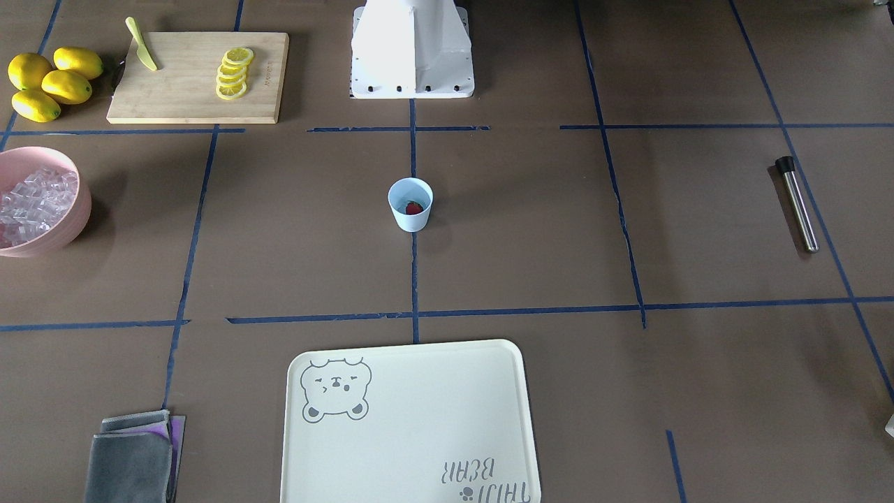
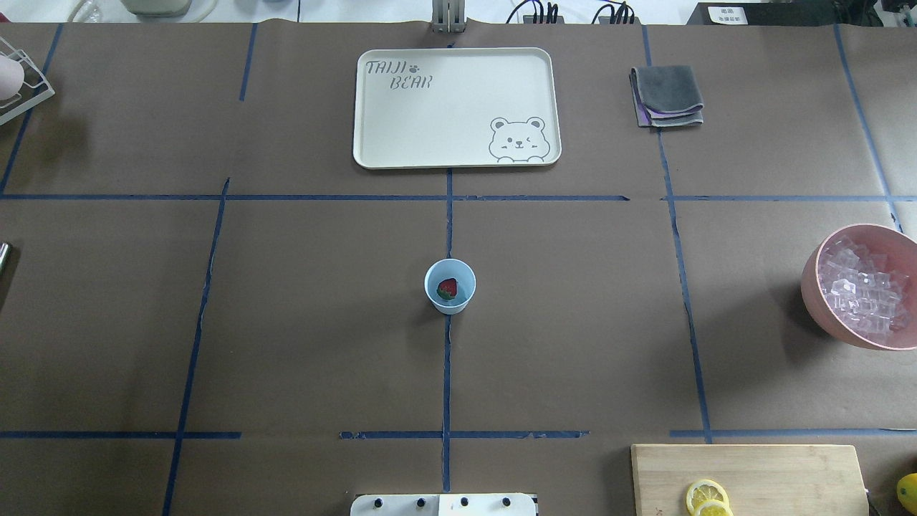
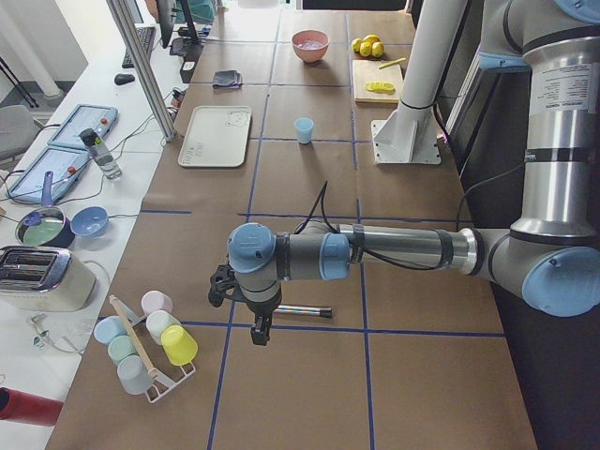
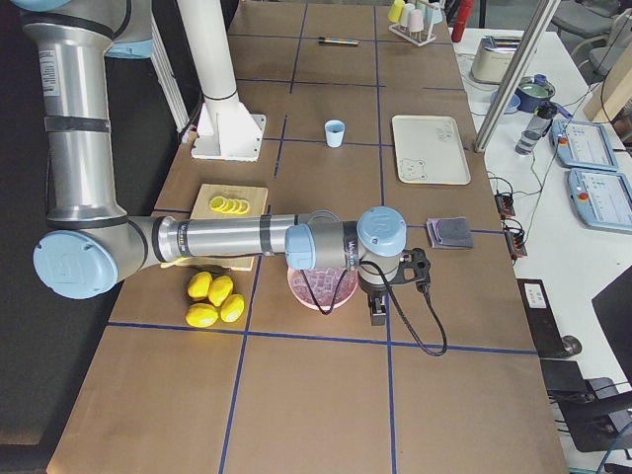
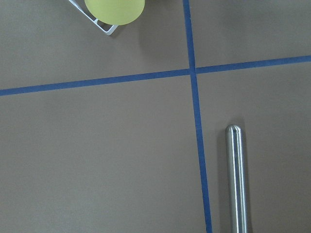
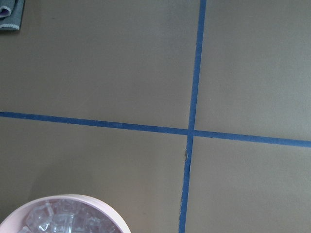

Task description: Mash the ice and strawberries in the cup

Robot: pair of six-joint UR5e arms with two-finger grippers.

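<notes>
Brown paper is covering the tabletop point(image 2: 301, 322). At its ends, the left gripper point(image 3: 260, 334) and right gripper point(image 4: 377, 314) are hovering; clenched or released, I cannot tell. The pink bowl point(image 2: 817, 304), at the robot's right end, is holding the ice point(image 2: 863, 294), which is hard and probably slippery. The light cup point(image 1: 411, 218), standing at the centre, probably tips easily, so its wall is the place to steady it. Inside is lying the soft strawberry point(image 2: 447, 288).

The overhead view looks forward and down from behind the base point(image 2: 444, 504), and the front-facing view looks steeply down from across the table point(image 2: 286, 322), so both share the cup point(image 2: 464, 281) and tray point(image 2: 458, 107), turned end for end. The side views look along the table from its two ends, the cup small and far in both. Both wrist cameras look straight down from close above, the left on a rod point(image 5: 235, 179), the right on a bowl point(image 6: 63, 198).
</notes>
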